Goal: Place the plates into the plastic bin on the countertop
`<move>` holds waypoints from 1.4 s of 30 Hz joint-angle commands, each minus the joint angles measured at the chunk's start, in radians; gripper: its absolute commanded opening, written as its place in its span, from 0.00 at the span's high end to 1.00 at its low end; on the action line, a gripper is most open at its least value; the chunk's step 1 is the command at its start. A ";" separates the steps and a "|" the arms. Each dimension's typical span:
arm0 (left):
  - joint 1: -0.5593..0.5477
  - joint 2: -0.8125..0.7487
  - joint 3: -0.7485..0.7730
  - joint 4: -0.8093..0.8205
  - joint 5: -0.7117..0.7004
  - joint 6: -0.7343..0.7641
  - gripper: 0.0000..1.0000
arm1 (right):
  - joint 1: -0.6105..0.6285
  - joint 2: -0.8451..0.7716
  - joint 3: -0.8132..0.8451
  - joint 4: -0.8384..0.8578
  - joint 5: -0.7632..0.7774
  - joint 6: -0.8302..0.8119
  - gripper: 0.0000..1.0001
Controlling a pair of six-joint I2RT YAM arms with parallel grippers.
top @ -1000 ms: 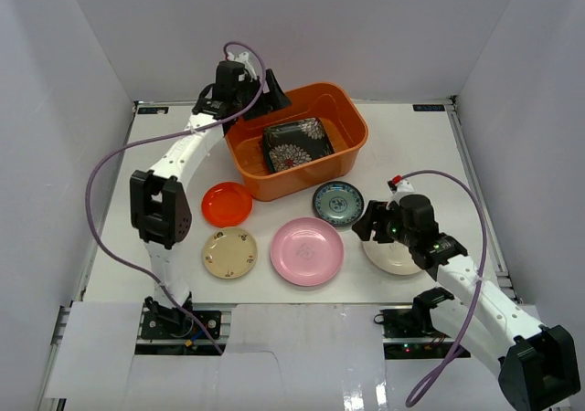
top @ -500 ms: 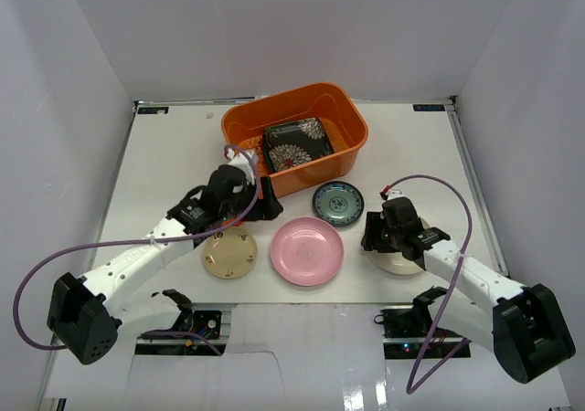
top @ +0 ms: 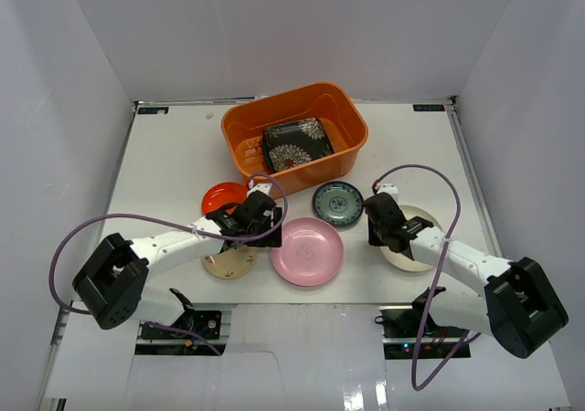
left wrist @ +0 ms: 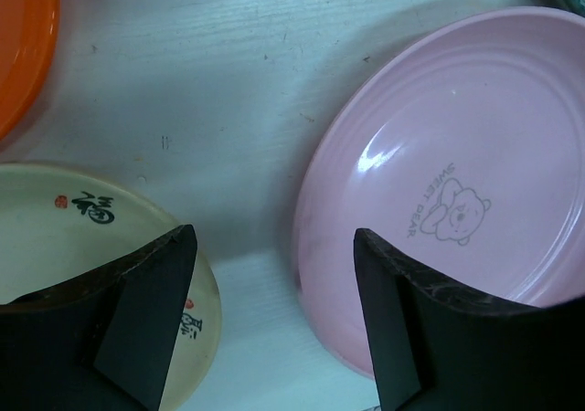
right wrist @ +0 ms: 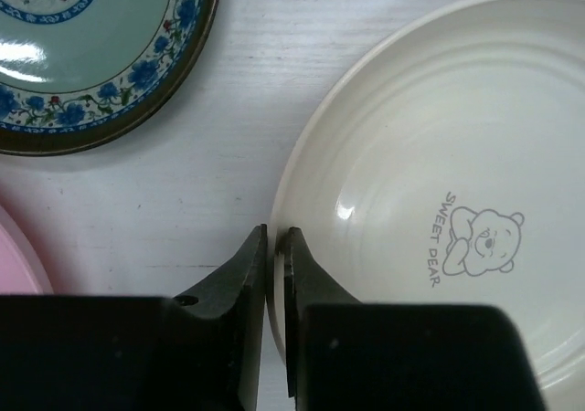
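The plastic bin (top: 358,126) stands at the back of the countertop (top: 164,155) with the black square floral plate (top: 297,143) in it. On the countertop lie the red-orange plate (top: 219,196), beige plate (top: 224,263), pink plate (top: 307,251), blue-green plate (top: 338,202) and cream plate (top: 419,247). My left gripper (top: 265,221) is open and low over the gap between the beige plate (left wrist: 55,237) and the pink plate (left wrist: 475,155), holding nothing. My right gripper (right wrist: 276,247) is shut on the left rim of the cream plate (right wrist: 439,155), which still lies flat.
White walls bound the countertop on three sides. The blue-green plate (right wrist: 91,46) lies just beyond my right gripper, and a sliver of the pink plate (right wrist: 14,256) shows to its left. The red-orange plate (left wrist: 23,46) sits up and left of my left gripper.
My left arm has swung from the bin down to the beige and pink plates, still open. My right gripper has shifted to the cream plate's left rim and closed on it.
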 commanded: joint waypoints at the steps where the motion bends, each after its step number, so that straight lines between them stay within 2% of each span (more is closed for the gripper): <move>1: -0.012 0.015 0.016 0.071 -0.026 0.002 0.21 | 0.005 -0.025 0.035 -0.079 0.039 0.031 0.92; 4: -0.020 0.045 0.017 0.086 -0.013 0.013 0.26 | 0.006 -0.097 0.087 -0.113 0.059 0.022 0.92; 7: -0.035 0.085 0.020 0.114 0.016 0.020 0.39 | 0.008 -0.166 0.173 -0.130 0.074 -0.003 0.92; 12: -0.063 0.139 0.034 0.125 0.024 0.023 0.74 | 0.008 -0.149 0.365 -0.076 0.080 -0.101 0.92; 13: -0.063 0.136 0.032 0.126 0.021 0.016 0.83 | 0.010 -0.119 0.392 -0.050 0.072 -0.125 0.92; 14: -0.063 0.130 0.028 0.126 0.014 0.013 0.99 | 0.010 -0.099 0.458 -0.027 0.050 -0.153 0.92; 18: -0.064 0.049 0.002 0.129 0.001 -0.003 1.00 | 0.008 0.030 0.651 0.104 -0.075 -0.347 0.92; 19: -0.064 0.024 -0.003 0.132 0.000 -0.006 1.00 | 0.010 0.105 0.699 0.115 -0.087 -0.377 0.92; 21: -0.063 -0.054 -0.013 0.132 -0.008 -0.009 1.00 | 0.008 0.191 0.852 0.120 -0.171 -0.482 0.92; 25: -0.063 -0.181 -0.017 0.105 -0.025 -0.015 1.00 | 0.008 0.461 1.107 0.091 -0.332 -0.572 0.92; 28: -0.063 -0.261 0.008 0.024 -0.051 -0.017 1.00 | 0.010 0.625 1.256 0.058 -0.473 -0.590 0.92; 30: -0.063 -0.321 0.025 -0.025 -0.075 -0.020 1.00 | 0.016 0.740 1.345 0.028 -0.507 -0.583 0.92; 34: -0.061 -0.399 0.063 -0.119 -0.153 -0.023 1.00 | 0.039 0.880 1.425 0.011 -0.523 -0.571 0.92; 38: -0.061 -0.438 0.127 -0.193 -0.235 -0.018 1.00 | 0.042 0.940 1.451 0.033 -0.537 -0.529 0.91; 39: -0.061 -0.441 0.153 -0.205 -0.249 -0.015 1.00 | 0.042 0.945 1.456 0.037 -0.537 -0.508 0.86; 40: -0.060 -0.441 0.170 -0.230 -0.264 -0.010 1.00 | 0.042 0.946 1.460 0.037 -0.541 -0.500 0.65; 42: -0.060 -0.431 0.219 -0.244 -0.307 0.002 1.00 | 0.042 0.931 1.459 0.045 -0.520 -0.468 0.43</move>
